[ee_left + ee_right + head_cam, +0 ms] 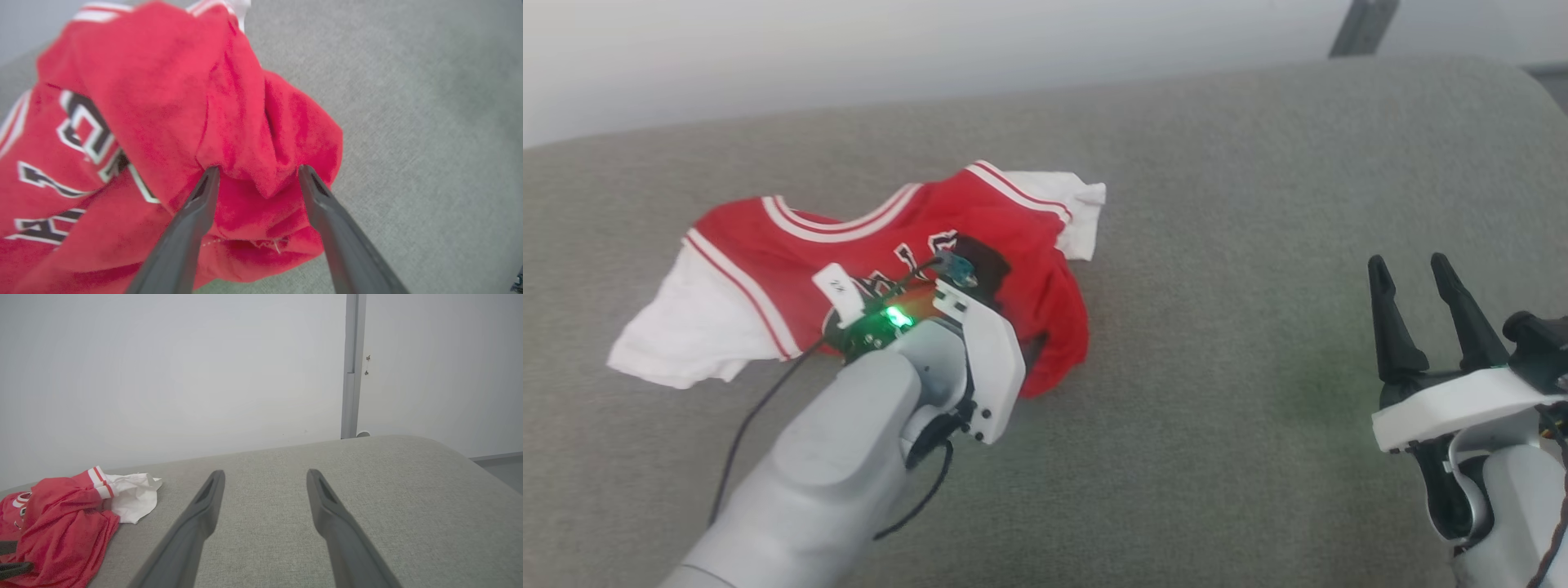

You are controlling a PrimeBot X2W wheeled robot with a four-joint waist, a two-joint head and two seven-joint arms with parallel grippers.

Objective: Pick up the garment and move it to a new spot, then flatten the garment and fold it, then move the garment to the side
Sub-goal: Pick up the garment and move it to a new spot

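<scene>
We judge the move done: the shirt (1013, 220) lies crumpled on the grey worktop (1217, 367), left tool (257, 171) spread astride a red fold (not pinching), right tool (1407, 261) spread, well apart. Flattening next needs both.

The red shirt (752, 245) carries black, white-outlined print (88, 136) on its front. In the head view the left arm (849, 441) covers most of it, leaving only a few letter strokes. In the left wrist view the characters lie sideways among folds and cannot be read with certainty. A small white tag (837, 290) on that arm bears marks too small to read.
</scene>
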